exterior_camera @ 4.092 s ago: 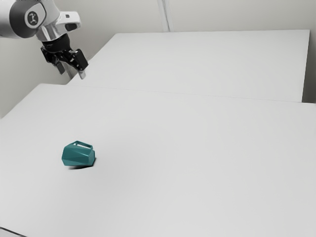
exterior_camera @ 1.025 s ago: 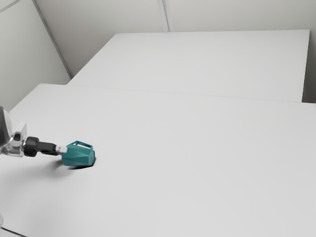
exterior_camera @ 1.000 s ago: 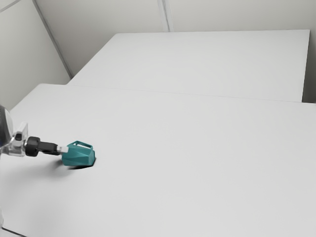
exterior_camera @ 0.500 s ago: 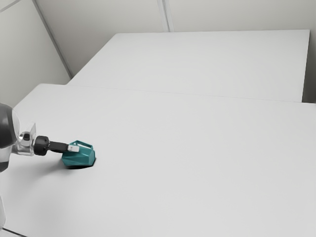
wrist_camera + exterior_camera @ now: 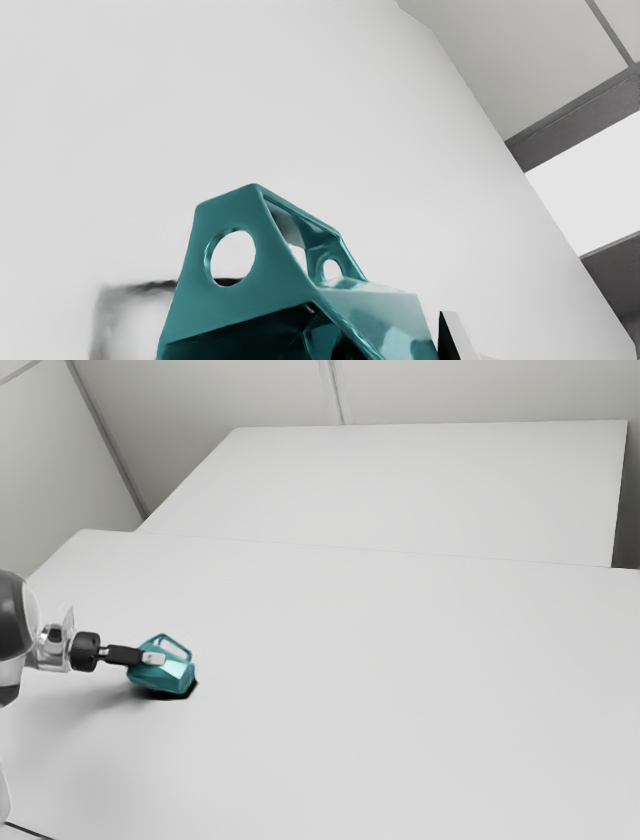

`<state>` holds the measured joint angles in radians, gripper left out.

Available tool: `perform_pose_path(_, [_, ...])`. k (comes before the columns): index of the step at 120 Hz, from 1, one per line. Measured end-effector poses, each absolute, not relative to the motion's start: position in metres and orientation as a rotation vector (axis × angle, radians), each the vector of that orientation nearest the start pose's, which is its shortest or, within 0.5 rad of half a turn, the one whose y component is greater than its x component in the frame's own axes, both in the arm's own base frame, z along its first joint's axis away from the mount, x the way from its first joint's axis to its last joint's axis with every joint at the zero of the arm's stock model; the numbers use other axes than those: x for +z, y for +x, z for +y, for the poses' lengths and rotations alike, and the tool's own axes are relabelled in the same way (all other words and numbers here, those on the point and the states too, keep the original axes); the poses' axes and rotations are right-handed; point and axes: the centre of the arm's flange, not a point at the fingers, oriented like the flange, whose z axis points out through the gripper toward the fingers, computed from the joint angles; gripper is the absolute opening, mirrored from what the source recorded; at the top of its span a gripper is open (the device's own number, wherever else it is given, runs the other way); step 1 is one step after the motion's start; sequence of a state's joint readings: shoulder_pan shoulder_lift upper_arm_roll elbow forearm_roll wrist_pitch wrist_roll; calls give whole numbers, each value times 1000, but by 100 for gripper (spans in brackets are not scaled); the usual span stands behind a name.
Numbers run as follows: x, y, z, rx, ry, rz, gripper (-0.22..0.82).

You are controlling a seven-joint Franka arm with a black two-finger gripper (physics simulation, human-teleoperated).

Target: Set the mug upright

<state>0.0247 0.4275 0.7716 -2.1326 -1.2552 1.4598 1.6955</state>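
Observation:
The teal mug (image 5: 160,674) lies on its side on the table in the exterior view, its handle raised and angled toward the exterior view's right. My gripper (image 5: 152,658) reaches in from the exterior view's left, nearly level, with its tip overlapping the mug's upper side. In the wrist view the mug (image 5: 240,310) shows its handle with round holes and part of its dark open mouth. The gripper (image 5: 451,337) is seen in part there, close beside the mug's outer wall. Its far side and how it meets the mug are hidden.
The white table (image 5: 380,680) extends around the mug. A second white surface (image 5: 420,485) adjoins it at the back. In the wrist view the table's edge (image 5: 505,142) runs slantwise, with a wall and dark beams beyond it.
From half a second ago, the mug has rolled and turned slightly, its handle rising and swinging toward the exterior view's right. Earlier my gripper came down from the upper left to the mug.

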Motion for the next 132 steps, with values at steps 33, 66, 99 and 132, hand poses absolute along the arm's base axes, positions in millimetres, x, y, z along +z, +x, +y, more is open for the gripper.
perform_pose_path(33, [285,448,266,804,1955,-350,-17])
perform_pose_path(66, [351,506,242,863,1974,-551,-18])
perform_pose_path(99, [372,563,202,684,2203,-742,-18])
perform_pose_path(132, [400,601,163,432,2491,-961,-17])
